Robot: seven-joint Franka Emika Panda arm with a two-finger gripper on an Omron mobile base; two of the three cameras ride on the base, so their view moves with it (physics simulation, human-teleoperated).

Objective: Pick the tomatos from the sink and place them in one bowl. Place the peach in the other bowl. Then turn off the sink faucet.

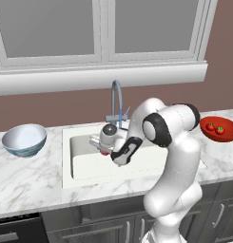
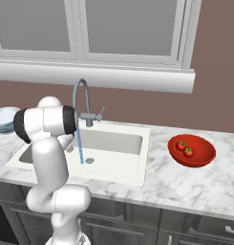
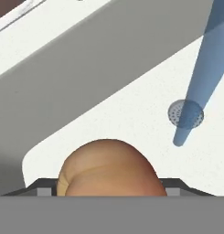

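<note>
Step in hand: peach (image 3: 107,167) transfer; judged to be the lift out of the sink (image 1: 84,163) toward the white and pale blue bowl (image 1: 24,139).
Fingers: the gripper (image 1: 102,151) hangs low over the left part of the basin; the fingers stand about half open, closed against the sides of the peach, which sits between them at the bottom of the hand view.
Peach position: inside the sink, above the white floor, well left of the drain (image 3: 185,113).
Tomatoes: both tomatoes (image 2: 185,149) lie in the red bowl (image 2: 203,155) on the counter (image 2: 185,186) to the right; that part appears done.
Faucet: water stream (image 2: 80,146) is running from the faucet (image 2: 82,100) onto the drain; shut-off is not yet done.
Recommended handling: raise straight up until the fruit clears the basin's rim, then swing left to the pale blue bowl; keep the wrist clear of the spout and stream.
Risk: a round fruit may roll out of the hold if the lift is jerked; lower well into the bowl before releasing.
</note>
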